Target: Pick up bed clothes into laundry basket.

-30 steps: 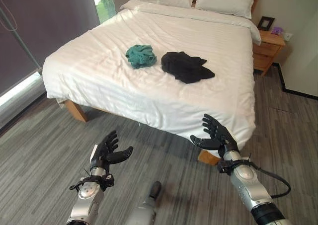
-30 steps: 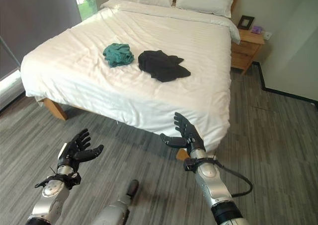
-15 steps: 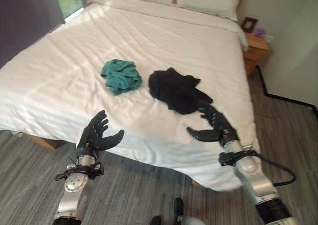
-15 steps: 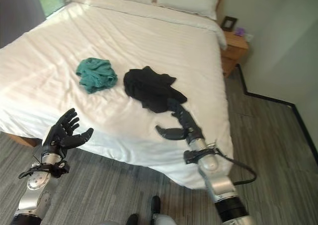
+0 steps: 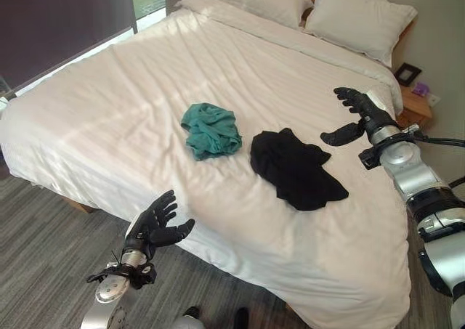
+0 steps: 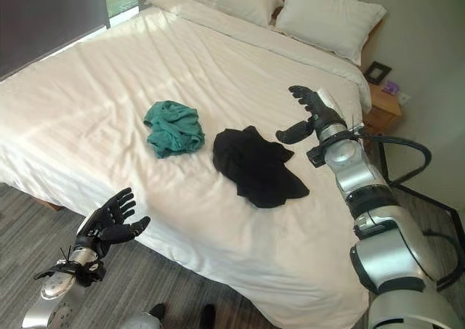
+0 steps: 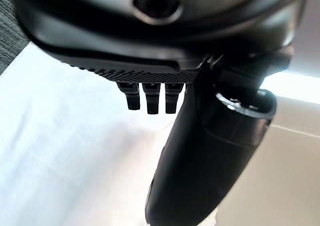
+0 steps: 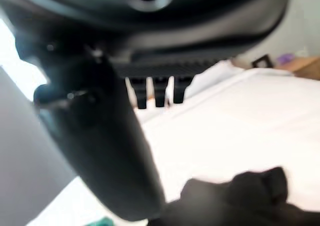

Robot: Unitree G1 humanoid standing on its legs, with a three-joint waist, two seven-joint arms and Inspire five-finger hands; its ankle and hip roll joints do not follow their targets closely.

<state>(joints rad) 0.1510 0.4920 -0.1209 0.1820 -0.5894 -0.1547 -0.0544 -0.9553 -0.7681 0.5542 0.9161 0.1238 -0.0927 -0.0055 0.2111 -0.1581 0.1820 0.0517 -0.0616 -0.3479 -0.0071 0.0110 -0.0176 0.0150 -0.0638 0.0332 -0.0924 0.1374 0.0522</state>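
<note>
At the near edge of the white bed (image 5: 109, 118), the robot's left hand (image 5: 152, 226) hangs with fingers spread and empty, while a crumpled teal garment (image 5: 211, 129) and, just beside it, a black garment (image 5: 296, 168) lie apart from each other near the bed's middle. Farther right, the right hand (image 5: 356, 111) hovers above the bed beyond the black garment, fingers straight and apart, holding nothing. With no laundry basket to be seen, a shallow pinch could slip off the loose cloth or snag the sheet beneath.

Two garments (image 5: 211, 129) (image 5: 296, 168) side by side on bed (image 5: 109, 104).
</note>
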